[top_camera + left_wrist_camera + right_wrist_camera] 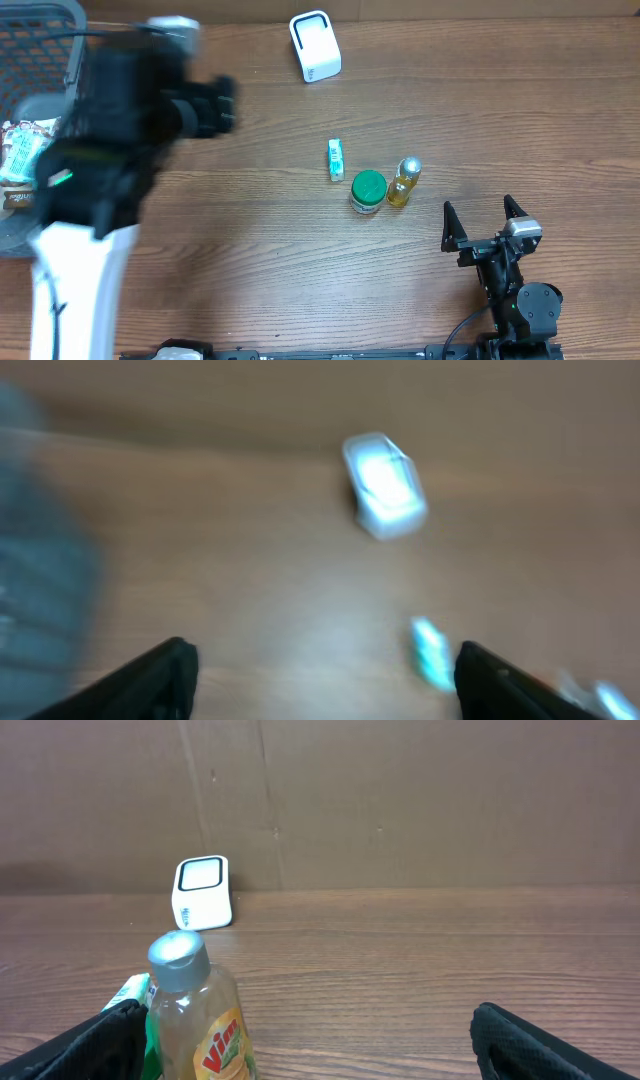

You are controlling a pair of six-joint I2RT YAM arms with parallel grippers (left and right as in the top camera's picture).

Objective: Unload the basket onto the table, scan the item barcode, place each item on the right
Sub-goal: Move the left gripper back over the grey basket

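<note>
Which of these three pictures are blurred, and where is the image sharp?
Overhead: only the left arm is smeared by motion, while the jar and the bottle are sharp. Left wrist: the whole frame is blurred, and the white scanner is only a glowing smear. Right wrist: sharp throughout, and the bottle's label reads "Vim".

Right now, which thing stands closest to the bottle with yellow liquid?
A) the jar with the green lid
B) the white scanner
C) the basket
A: seen from overhead, the jar stands right beside the bottle, while the scanner and the basket are far from it.
</note>
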